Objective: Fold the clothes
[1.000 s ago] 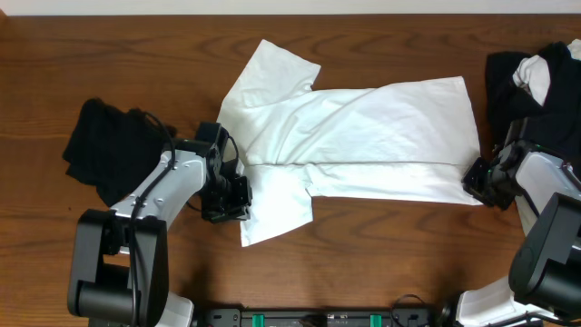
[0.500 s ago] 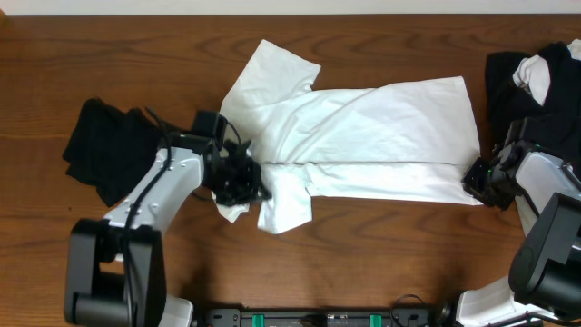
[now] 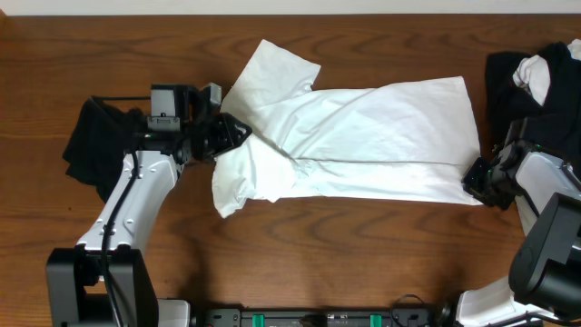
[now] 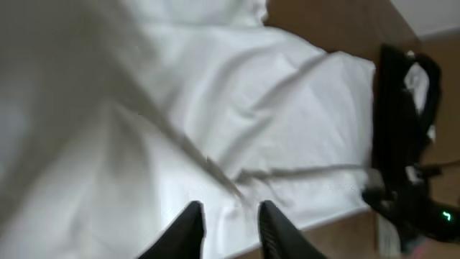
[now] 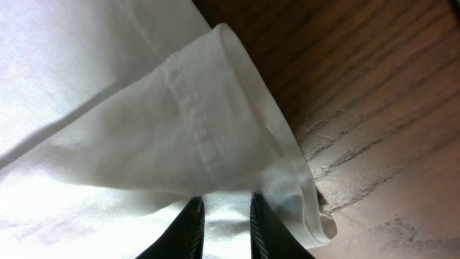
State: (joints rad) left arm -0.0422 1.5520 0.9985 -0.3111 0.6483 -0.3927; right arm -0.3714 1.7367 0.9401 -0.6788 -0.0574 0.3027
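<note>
Overhead: a white T-shirt [image 3: 363, 136] lies spread across the wooden tabletop [image 3: 363, 263], its near sleeve [image 3: 241, 177] turned in and rumpled. The left end effector [image 3: 225, 136] sits at the shirt's left edge. The right end effector [image 3: 477, 177] is at the bottom corner. A black garment [image 3: 100, 150] lies to the left.

Left wrist: blurred fingers [image 4: 190, 230] stand slightly apart over white cloth, apparently gripping nothing. To do this well, it should lift straight off so the sleeve lies flat.

Right wrist: the jaws stand slightly apart over the hem [image 5: 194, 122]. Holding it taut should keep the body smooth.
</note>
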